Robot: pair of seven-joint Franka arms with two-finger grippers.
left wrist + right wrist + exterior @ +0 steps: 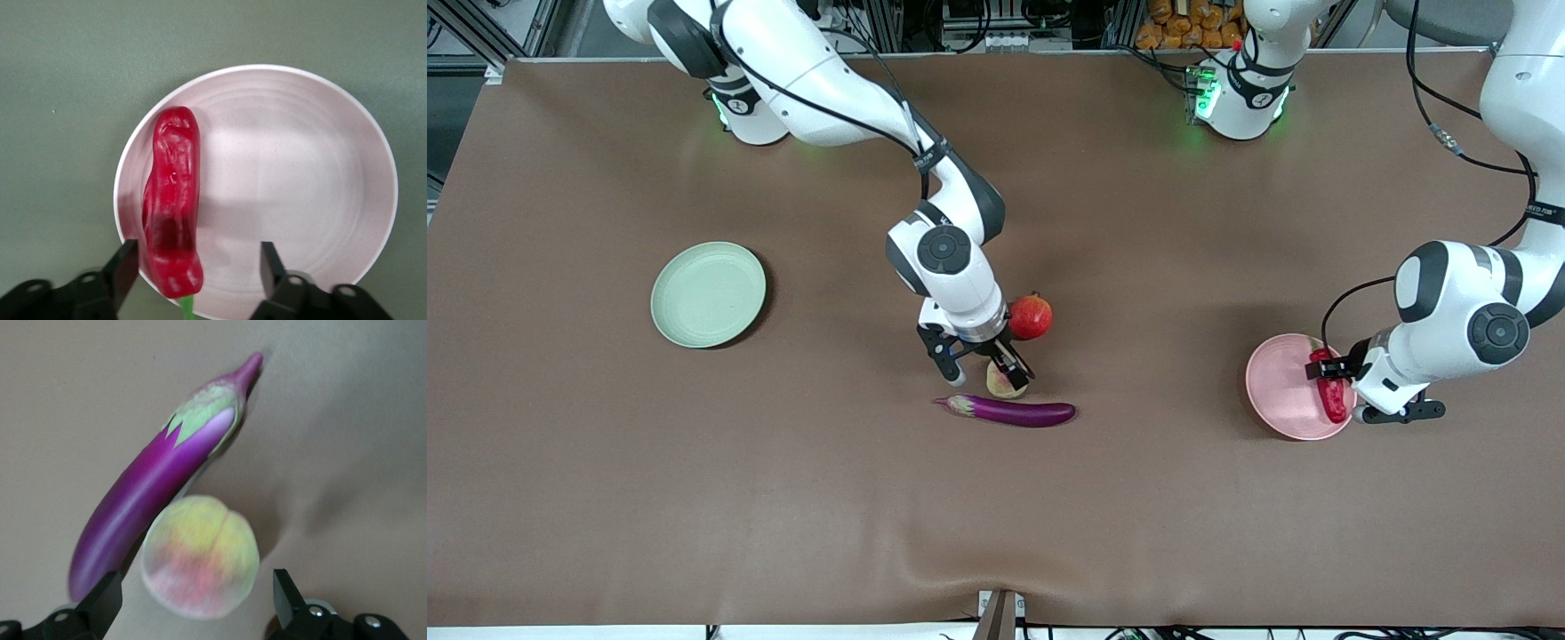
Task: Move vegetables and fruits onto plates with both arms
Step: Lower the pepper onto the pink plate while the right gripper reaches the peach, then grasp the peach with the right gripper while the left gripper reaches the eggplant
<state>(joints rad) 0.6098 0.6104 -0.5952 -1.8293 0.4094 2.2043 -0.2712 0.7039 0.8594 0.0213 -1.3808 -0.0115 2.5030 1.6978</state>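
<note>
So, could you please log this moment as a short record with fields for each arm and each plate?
left gripper: open over the pink plate, beside the chili
chili: lying on the pink plate
right gripper: open, over the peach
peach: on the table, beside the eggplant and pomegranate
green plate: empty, toward the right arm's end

Robotics laboratory: two white arms [960, 267] bolted at a brown-covered table [996, 516], with aluminium framing [925, 22] and cables [1449, 133] alongside
</note>
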